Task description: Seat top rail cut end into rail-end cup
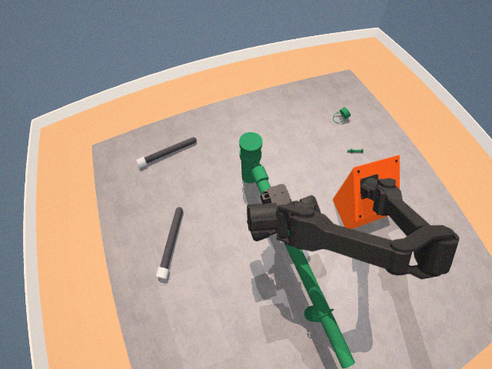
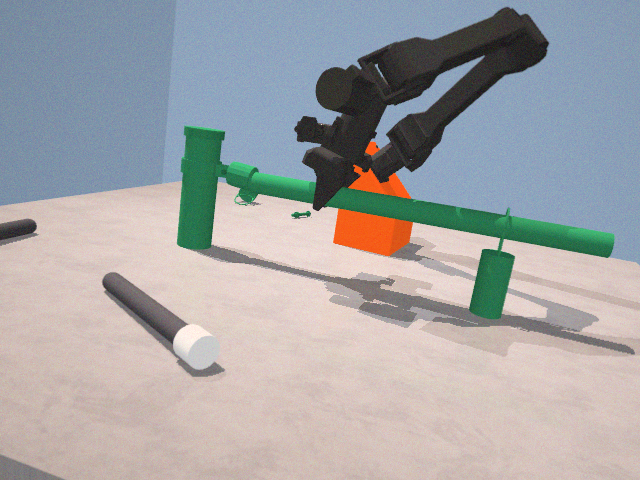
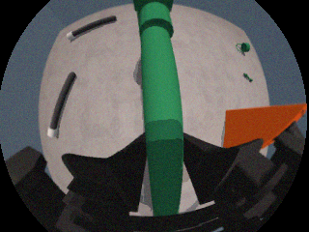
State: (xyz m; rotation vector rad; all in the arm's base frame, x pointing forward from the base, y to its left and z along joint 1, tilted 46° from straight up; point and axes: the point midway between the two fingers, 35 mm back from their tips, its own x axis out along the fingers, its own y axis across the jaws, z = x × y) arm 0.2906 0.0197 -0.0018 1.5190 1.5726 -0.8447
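Observation:
The green top rail slopes up toward the big post. Its upper end meets the rail-end cup and the cup's mouth surrounds it; how deep it sits inside is hidden. The cup hangs on the brace band, high on the post below the post cap. The rail's lower part passes through the loop cap on the short post. My gripper is shut on the rail, between cup and loop cap, nearer the cup.
Two dark rods with white ends lie on the left. The orange base mount stands right of the rail. A small green ring cap and bolt lie behind it.

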